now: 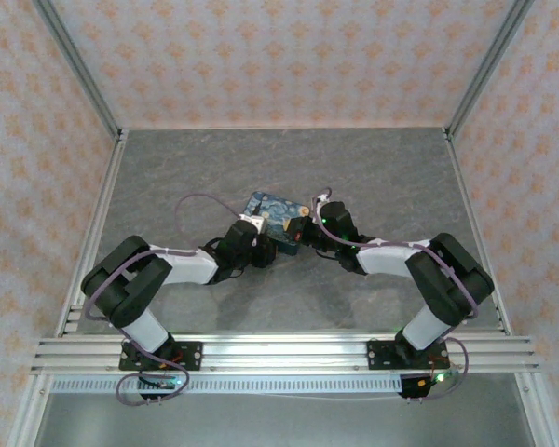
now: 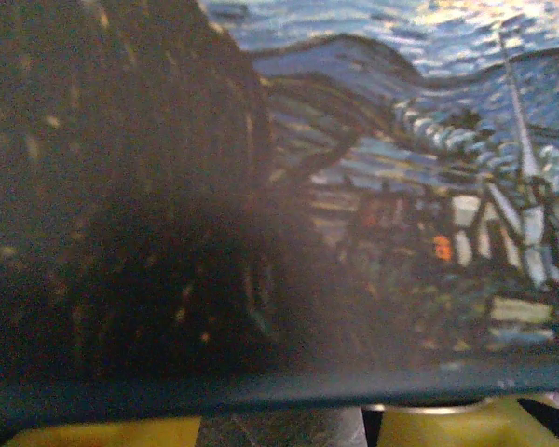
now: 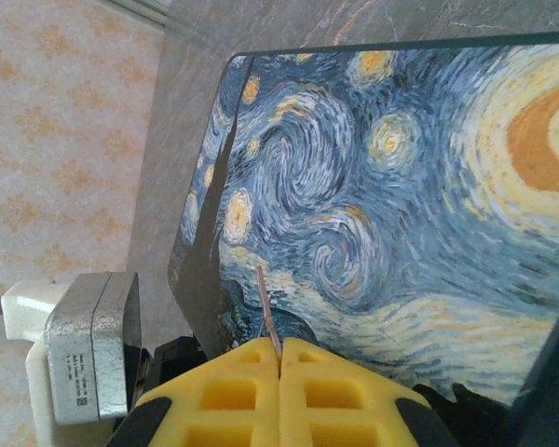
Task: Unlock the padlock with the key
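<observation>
While the right gripper had its jaws pressed together on a thin metal key, the left gripper held its jaws apart at the painted box. The padlock could not be made out; it probably hung on the box face between both grippers. Small, rigid and loose-hanging, it would best be pinched by its body. Beyond the box, bare tabletop left open room.

The overhead camera looks down from behind both arms onto the grey table. Both wrist cameras sit very close to the painted blue box, the left blurred against one face, the right looking across the same one. All views share the box.
</observation>
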Controlling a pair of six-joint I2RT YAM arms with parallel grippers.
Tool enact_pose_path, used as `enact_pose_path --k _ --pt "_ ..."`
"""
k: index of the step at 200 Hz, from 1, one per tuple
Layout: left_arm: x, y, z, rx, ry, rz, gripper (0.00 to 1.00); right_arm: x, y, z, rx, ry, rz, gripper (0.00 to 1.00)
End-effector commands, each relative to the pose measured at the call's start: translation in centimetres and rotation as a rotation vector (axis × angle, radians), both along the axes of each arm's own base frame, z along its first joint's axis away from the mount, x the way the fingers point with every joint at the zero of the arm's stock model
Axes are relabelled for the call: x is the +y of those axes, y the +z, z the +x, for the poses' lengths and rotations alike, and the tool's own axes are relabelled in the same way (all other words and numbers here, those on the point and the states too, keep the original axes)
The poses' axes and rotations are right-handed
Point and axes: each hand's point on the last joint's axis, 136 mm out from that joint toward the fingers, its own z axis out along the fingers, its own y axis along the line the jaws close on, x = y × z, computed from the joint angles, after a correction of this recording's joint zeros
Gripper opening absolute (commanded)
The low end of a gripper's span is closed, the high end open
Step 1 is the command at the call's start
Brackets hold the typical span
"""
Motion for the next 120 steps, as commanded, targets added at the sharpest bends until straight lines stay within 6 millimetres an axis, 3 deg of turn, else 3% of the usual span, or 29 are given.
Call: enact_pose_path --k 1,53,120 --pt "-1.8 1.2 1.0 -0.057 -0.030 -0.025 0.47 -1.2 -3.8 -1.2 0.105 -0.018 -0.108 0.00" --pt "-2.9 1.7 0.8 -0.064 -0.040 -0.025 0.42 -1.0 -3.7 -1.4 0.103 -0.015 -0.102 0.00" --pt "-2.8 2.1 1.4 -0.066 0.005 -0.033 0.37 -1.2 -3.3 -1.4 0.093 -0.018 -0.102 0.00"
